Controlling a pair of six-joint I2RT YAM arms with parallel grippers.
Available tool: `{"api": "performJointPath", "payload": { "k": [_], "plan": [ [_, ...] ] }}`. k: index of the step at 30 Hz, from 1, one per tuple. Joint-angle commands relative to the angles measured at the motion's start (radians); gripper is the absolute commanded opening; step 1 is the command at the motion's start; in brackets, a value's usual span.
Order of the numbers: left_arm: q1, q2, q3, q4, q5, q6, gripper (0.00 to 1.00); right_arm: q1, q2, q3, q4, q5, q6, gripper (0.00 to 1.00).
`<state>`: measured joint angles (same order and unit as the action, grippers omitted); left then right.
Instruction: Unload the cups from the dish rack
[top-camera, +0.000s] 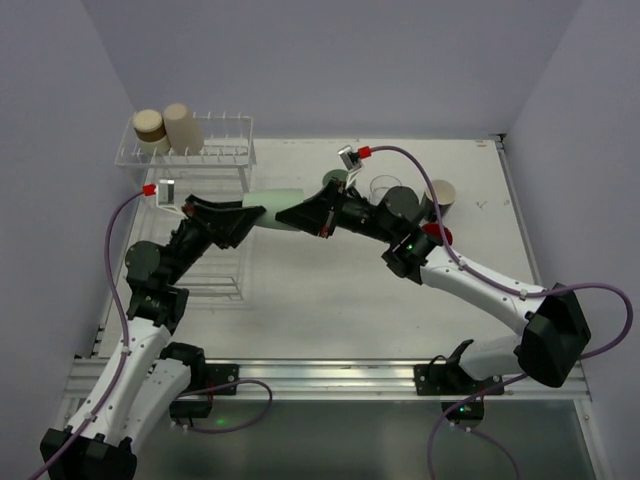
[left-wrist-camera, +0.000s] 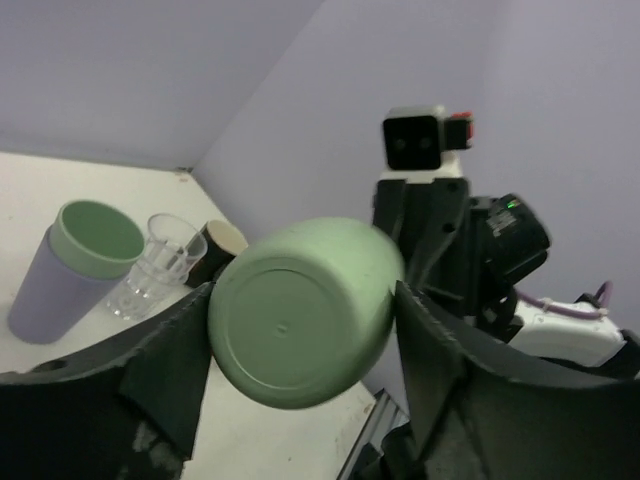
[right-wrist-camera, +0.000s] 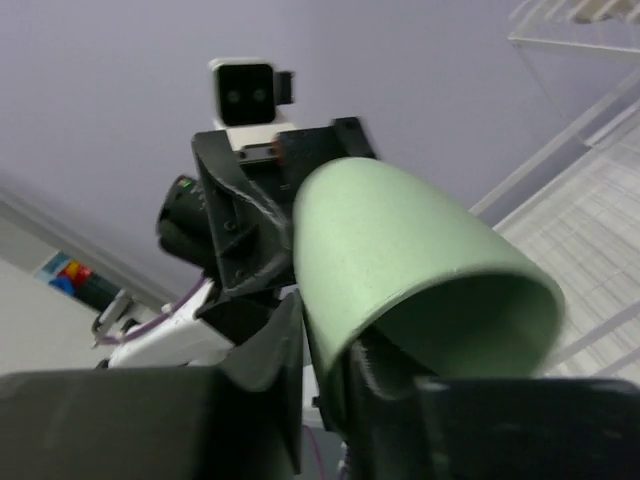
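White table (top-camera: 350, 300), lavender walls (top-camera: 330, 60)

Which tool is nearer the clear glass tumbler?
Right. The right tool sits at the open end of the pale green cup, just left of the clear glass tumbler; the left tool holds that cup's base end, farther left.

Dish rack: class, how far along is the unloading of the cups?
Done: a clear glass, a purple cup and a black cup stand on the table. In hand: the pale green cup, gripped between the left end effector and right end effector. Remaining: a tan cup and a beige cup on the dish rack's shelf.
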<state>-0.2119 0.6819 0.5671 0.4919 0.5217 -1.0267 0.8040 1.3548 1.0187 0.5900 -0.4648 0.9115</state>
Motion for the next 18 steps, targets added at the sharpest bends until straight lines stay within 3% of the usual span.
{"api": "performJointPath", "payload": {
  "k": [1,3,4,7,10,16,18],
  "plan": [
    [-0.007,-0.004,0.046,-0.042,0.073,0.114,0.75,0.004,-0.023,0.052,0.03,0.034,-0.031,0.07],
    [-0.006,-0.016,0.117,-0.302,0.034,0.238,0.87,0.004,-0.058,0.073,-0.17,0.058,-0.162,0.04],
    [-0.006,-0.028,0.188,-0.487,-0.03,0.369,0.95,0.004,-0.083,0.08,-0.32,0.101,-0.254,0.02],
    [-0.006,-0.062,0.257,-0.762,-0.183,0.561,1.0,0.003,-0.103,0.095,-0.56,0.22,-0.39,0.0],
    [-0.006,-0.134,0.196,-0.857,-0.277,0.651,1.0,0.001,-0.065,0.133,-0.926,0.331,-0.522,0.0],
    [-0.004,-0.258,0.033,-0.849,-0.382,0.692,1.0,0.003,0.186,0.312,-1.243,0.492,-0.663,0.0],
    [-0.004,-0.274,0.043,-0.848,-0.376,0.704,1.0,0.009,0.263,0.372,-1.326,0.547,-0.69,0.0]
  ]
}}
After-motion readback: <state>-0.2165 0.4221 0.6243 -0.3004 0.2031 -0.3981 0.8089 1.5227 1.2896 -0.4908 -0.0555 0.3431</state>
